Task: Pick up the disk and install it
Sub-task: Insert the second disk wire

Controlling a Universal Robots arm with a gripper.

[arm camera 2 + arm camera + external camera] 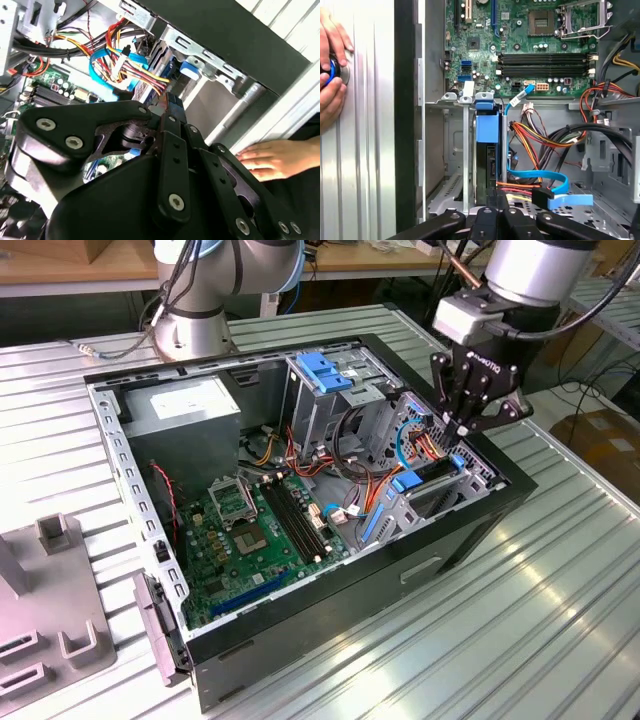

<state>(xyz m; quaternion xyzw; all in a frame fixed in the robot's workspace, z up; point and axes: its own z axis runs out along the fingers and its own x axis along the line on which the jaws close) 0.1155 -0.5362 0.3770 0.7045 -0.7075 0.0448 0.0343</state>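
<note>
The disk point(486, 132) stands on edge in a metal bay of the open computer case point(470, 530), its blue frame showing along its edge. In the exterior view the disk point(432, 470) sits in the bay at the case's right end. My black gripper point(462, 432) hangs just above it with its fingers pressed together and nothing held between them. In the first wrist view the gripper point(492, 212) lines up with the disk's dark edge. I cannot tell whether the tips touch the disk. In the second wrist view the gripper point(167, 102) points into the bay.
Coloured cables point(540, 137) and a blue ribbon cable point(540, 176) crowd the space beside the bay. The motherboard point(250, 530), a grey metal box point(185, 405) and a blue-topped cage point(325, 375) fill the case. A person's hand point(330, 75) rests on the table outside it.
</note>
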